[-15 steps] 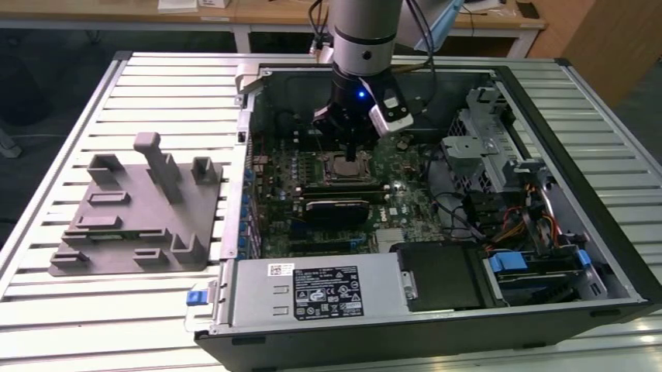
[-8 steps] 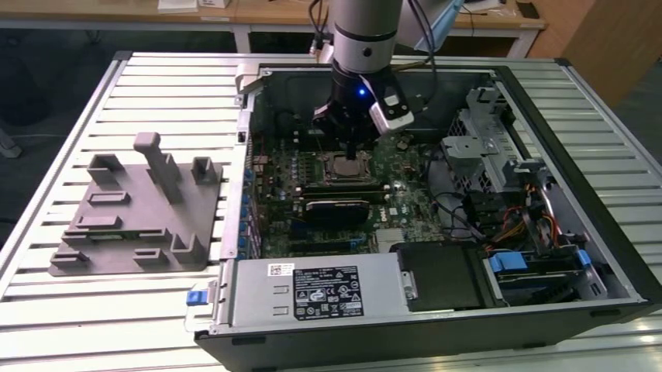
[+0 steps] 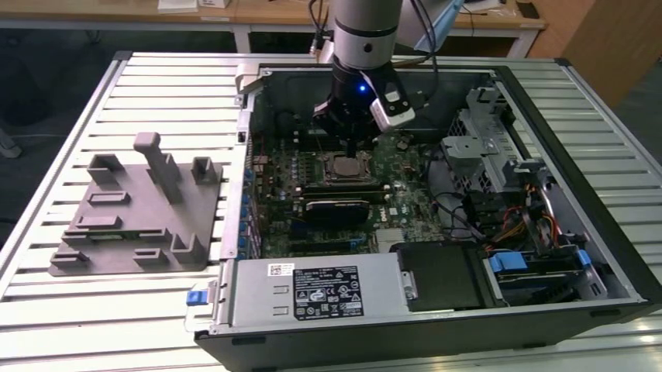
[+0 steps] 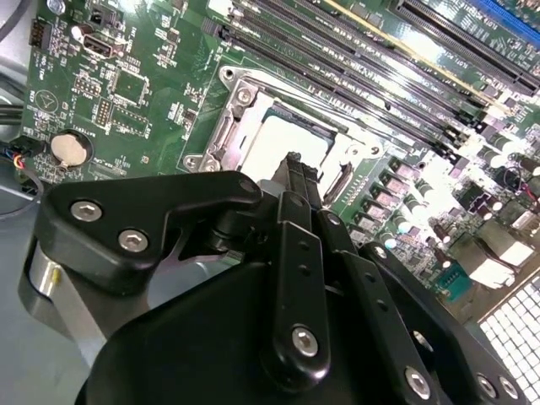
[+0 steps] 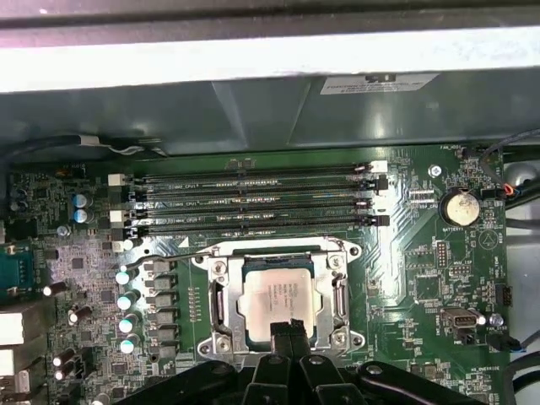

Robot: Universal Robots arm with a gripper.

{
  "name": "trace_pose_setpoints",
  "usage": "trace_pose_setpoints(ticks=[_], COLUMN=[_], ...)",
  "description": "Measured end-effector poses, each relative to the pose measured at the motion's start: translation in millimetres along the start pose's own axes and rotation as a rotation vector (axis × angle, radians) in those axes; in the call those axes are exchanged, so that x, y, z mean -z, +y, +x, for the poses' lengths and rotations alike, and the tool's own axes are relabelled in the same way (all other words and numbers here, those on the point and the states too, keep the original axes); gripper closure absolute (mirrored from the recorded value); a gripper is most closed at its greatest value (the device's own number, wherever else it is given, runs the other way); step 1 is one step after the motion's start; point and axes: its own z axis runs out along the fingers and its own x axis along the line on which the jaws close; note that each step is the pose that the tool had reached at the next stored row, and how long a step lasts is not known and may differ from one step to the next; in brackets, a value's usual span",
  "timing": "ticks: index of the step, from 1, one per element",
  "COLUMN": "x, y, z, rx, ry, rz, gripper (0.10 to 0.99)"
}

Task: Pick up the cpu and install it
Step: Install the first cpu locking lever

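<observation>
1. The gripper (image 5: 288, 331) is nearest the lens in both wrist views. Its two thin black fingertips are pressed together with nothing visible between them. They hang over the near edge of the socket (image 5: 218, 304), right at the rim of the cpu (image 5: 274, 295). I cannot tell whether they touch it.
2. In the exterior view, a grey holder (image 3: 135, 217) stands on the slatted table (image 3: 62, 132), well apart from the socket on that view's left and outside the computer case (image 3: 621, 256).
3. Next comes the socket itself, in the middle of the green board (image 5: 422, 278). The cpu lies flat inside it, so the picking up and setting in look done.
4. Whether the socket's metal frame is clamped down over the chip is not clear. I judge that to be the only part possibly left.
5. The cpu is a small square with a dull silver top, faint print and a thin rim. It sits level and square to the frame.
6. A metal drive cage (image 3: 486, 132) is on the exterior view's right of the socket.
</observation>
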Motion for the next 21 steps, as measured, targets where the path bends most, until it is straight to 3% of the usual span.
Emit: trace_pose_setpoints(ticks=[3, 6, 17, 19, 21], x=[0.1, 0.2, 0.5, 0.6, 0.6], y=[-0.1, -0.5, -3.1, -3.5, -3.6], z=[1.0, 7.2, 50.7, 56.1, 57.9], rx=[0.0, 0.0, 0.0, 0.0, 0.0], ry=[0.0, 0.0, -0.0052, -0.0055, -0.005], rz=[0.0, 0.0, 0.0, -0.001, -0.01], gripper=[0.98, 0.98, 0.98, 0.98, 0.98])
